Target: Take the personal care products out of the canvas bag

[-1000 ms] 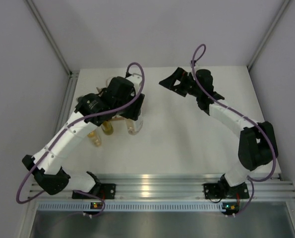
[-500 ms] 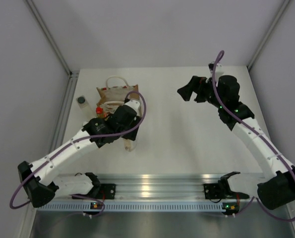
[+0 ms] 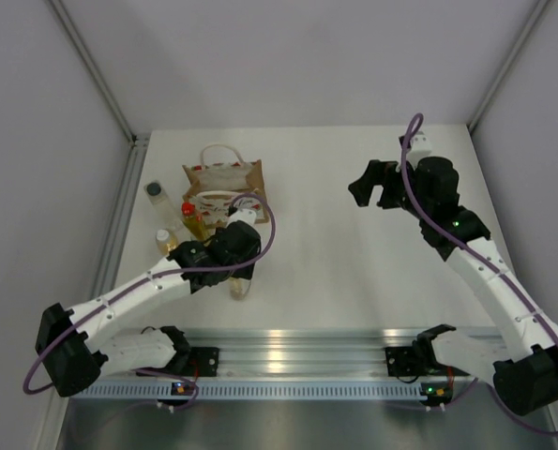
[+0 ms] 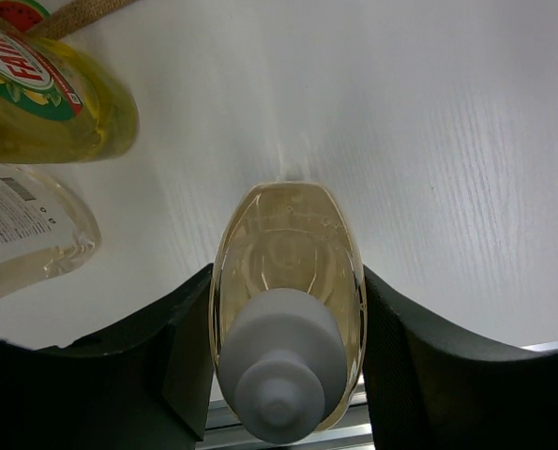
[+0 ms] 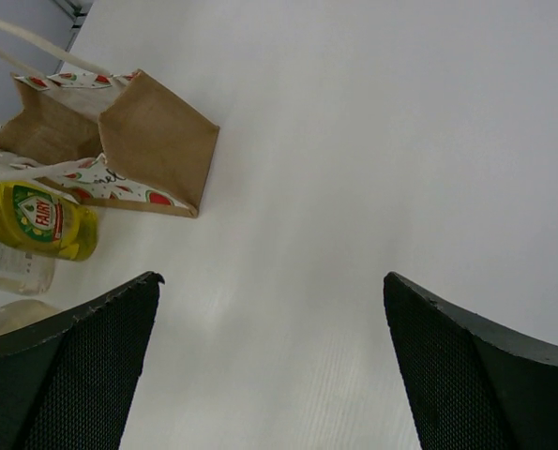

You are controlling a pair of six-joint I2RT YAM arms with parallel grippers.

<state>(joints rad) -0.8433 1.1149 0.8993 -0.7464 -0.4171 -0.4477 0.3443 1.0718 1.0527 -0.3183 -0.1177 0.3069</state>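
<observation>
The canvas bag [image 3: 224, 176] stands at the back left, also in the right wrist view [image 5: 119, 139]. My left gripper [image 3: 241, 279] is shut on a clear bottle of amber liquid with a white cap [image 4: 286, 309], held upright in front of the bag, low over the table. Left of the bag stand a dark-capped clear bottle [image 3: 154, 191], a yellow-green bottle with a red cap [image 3: 192, 217] and a white-capped amber bottle [image 3: 163, 240]. My right gripper [image 3: 372, 183] hangs open and empty over the right half, far from the bag.
A metal rail [image 3: 297, 352] runs along the near edge, in front of the held bottle. Grey walls close in the table on the left, back and right. The yellow-green bottle [image 4: 44, 89] and a clear one [image 4: 21, 234] stand close to the left of the held bottle.
My left gripper has come from over the bag toward the near edge, carrying the amber bottle. The right arm has swung away from the middle to the right.
</observation>
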